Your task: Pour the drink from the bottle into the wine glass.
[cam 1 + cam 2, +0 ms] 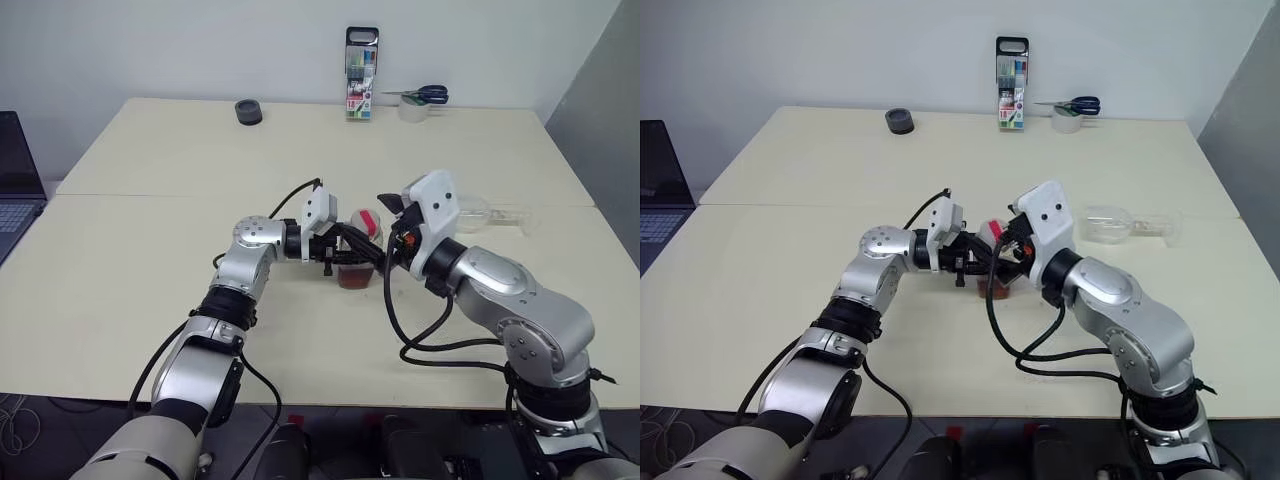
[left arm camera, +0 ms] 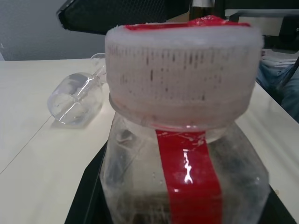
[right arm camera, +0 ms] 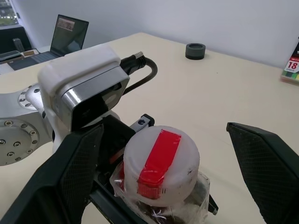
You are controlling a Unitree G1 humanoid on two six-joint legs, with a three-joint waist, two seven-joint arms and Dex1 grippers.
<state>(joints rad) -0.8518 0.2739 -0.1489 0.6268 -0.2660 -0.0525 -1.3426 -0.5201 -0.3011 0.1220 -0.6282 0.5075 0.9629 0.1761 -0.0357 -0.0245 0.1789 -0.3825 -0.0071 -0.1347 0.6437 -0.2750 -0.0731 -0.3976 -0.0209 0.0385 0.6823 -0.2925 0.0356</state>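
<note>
Two end effectors: both meet at the bottle, near the middle of the bench.
Bottle: stands upright on the bench, small and clear, with a red strip going up its side and over the top.
Cap: whitish, wide and round, closed on the bottle.
Drink: dark reddish-brown, sits low in the bottle.
Left end effector: reaches in sideways and its black fingers are pinching the bottle's body, below the cap.
Right end effector: its two black fingers are spread wide, one on each side of the cap, not touching it.
Wine glass: lies on its side on the bench, near the bottle, past the right arm. It is clear and looks empty. Its stem points away from the bottle.
Marker-pen case: stands upright at the far edge of the bench, well apart from the bottle.
Tape roll: just beside the pen case, with blue-handled scissors lying on top of it.
Dark round thing: on the far side of the bench, well apart from the bottle.
Laptop: off the bench's left edge, far from the bottle.
</note>
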